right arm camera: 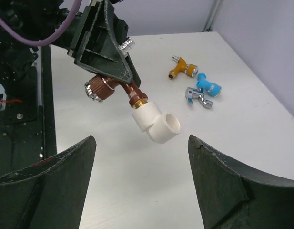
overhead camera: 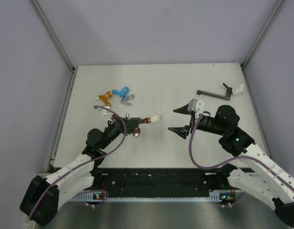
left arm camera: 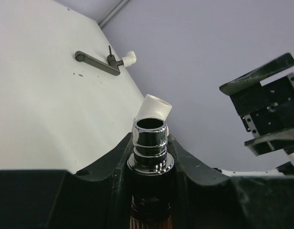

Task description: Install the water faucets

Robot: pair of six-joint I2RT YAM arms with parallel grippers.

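My left gripper [overhead camera: 136,125] is shut on the dark red-brown faucet [overhead camera: 139,123] and holds it above the table. A white elbow fitting [overhead camera: 156,117] sits on the faucet's brass end. In the left wrist view the faucet's chrome tip [left arm camera: 149,143] stands between the fingers, with the elbow [left arm camera: 154,107] behind it. My right gripper [overhead camera: 181,119] is open and empty, just right of the elbow. In the right wrist view the faucet [right arm camera: 119,91] and elbow [right arm camera: 156,125] hang ahead of its open jaws. Orange [overhead camera: 105,98], light blue [overhead camera: 121,91] and grey [overhead camera: 128,99] faucets lie at the back left.
A dark grey lever piece [overhead camera: 212,93] with a second white elbow [overhead camera: 238,88] lies at the back right; it also shows in the left wrist view [left arm camera: 96,63]. Grey walls enclose the white table [overhead camera: 161,148] on three sides.
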